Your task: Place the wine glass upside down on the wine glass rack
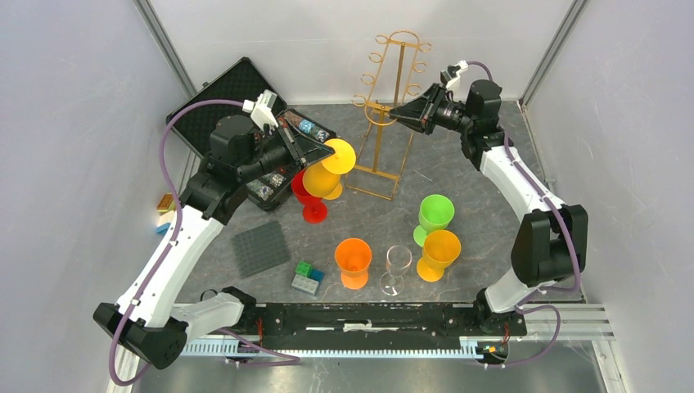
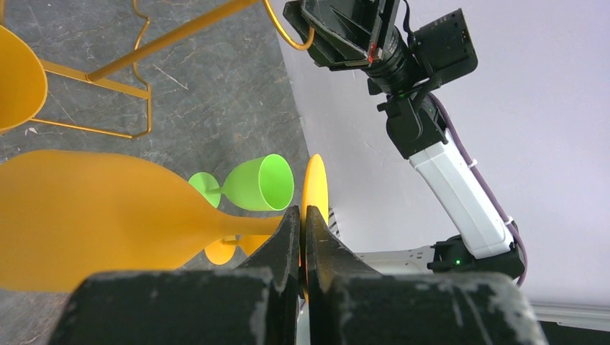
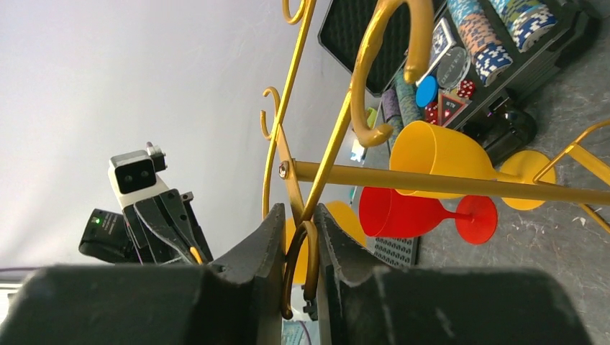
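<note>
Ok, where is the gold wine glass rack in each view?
Top external: wine glass rack stands top centre, upright.
Left wrist: top left, pole and wire base only.
Right wrist: centre, wires running down between the fingers.
Shared landmark: right gripper, jaws either side of a rack loop, in all three.

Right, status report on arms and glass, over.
Left gripper shut on yellow glass stem. Right gripper shut on rack. Glass not yet hung; nothing between.

Robot lab: white panel walls (image 1: 74, 123), mounting rail (image 1: 360, 315).
</note>
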Tool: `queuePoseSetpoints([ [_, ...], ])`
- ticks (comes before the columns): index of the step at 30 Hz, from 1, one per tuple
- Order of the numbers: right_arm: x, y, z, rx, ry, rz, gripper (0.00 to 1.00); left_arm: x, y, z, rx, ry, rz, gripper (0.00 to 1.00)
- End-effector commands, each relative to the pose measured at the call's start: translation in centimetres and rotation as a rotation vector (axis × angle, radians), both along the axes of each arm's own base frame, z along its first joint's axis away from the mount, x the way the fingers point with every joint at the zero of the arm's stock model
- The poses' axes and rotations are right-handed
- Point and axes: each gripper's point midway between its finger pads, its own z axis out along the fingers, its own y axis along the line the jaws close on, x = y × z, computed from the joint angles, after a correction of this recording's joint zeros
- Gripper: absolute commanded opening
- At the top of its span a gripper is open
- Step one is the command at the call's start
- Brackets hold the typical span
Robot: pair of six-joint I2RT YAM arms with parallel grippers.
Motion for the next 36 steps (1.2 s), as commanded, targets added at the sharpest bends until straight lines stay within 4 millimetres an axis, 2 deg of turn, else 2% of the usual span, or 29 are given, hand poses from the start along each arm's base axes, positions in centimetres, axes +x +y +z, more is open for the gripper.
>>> queuePoseSetpoints([
  [1,-1.7,1.1,1.0,-0.034,-0.097,0.161,0.00,0.0,0.2,1.8,-0.022,-0.066,0.000,0.02],
  [5,-1.7,0.9,0.2,-0.128,-0.082,0.191,0.00,0.0,0.1,1.9,-0.022,-0.067,-0.007,0.02],
  [16,-4.0,0.1,-1.7,-0.245,-0.049,0.277,0.00,0.1,0.0,2.5,-0.016,-0.078,-0.015,0.02],
  [20,-4.3,-0.3,-1.2,-0.242,-0.016,0.273,0.00,0.3,-0.2,2.4,-0.014,-0.077,-0.022,0.02],
  [25,-4.5,-0.7,0.5,-0.224,-0.039,0.269,0.00,0.3,-0.1,2.6,-0.017,-0.082,-0.019,0.02],
  [30,-5.9,-0.8,-0.6,-0.202,-0.015,0.326,0.00,0.3,0.2,2.6,-0.014,-0.085,-0.011,0.02],
  [36,-5.9,-1.9,-1.6,-0.224,-0.005,0.318,0.00,0.2,0.2,2.6,-0.017,-0.088,-0.013,0.02],
])
